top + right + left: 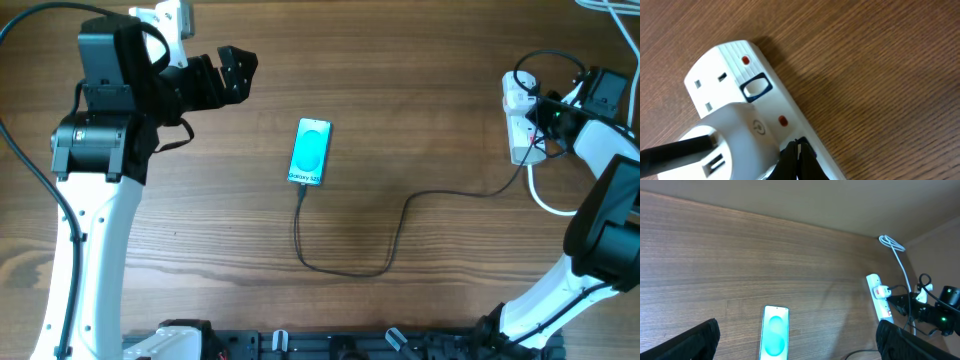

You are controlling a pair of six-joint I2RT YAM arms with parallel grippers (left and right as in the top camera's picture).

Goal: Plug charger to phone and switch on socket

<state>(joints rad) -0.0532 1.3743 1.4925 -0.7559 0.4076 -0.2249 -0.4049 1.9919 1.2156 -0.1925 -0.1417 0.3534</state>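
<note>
We see wood table, two arms at its sides. Left gripper hangs above table's left part, jaws spread wide, holding nothing. Right gripper at right edge, jaws pinched together, tips touching socket just beside white adapter plugged into it. Phone lies flat mid-table, screen lit, well apart from both grippers. Charger loops from phone's near end across to socket.

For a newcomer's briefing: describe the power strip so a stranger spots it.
On the wooden table, look to the right side by the right tool. The power strip lies there: a long white block with red marks, unlike the flat teal phone.
</note>
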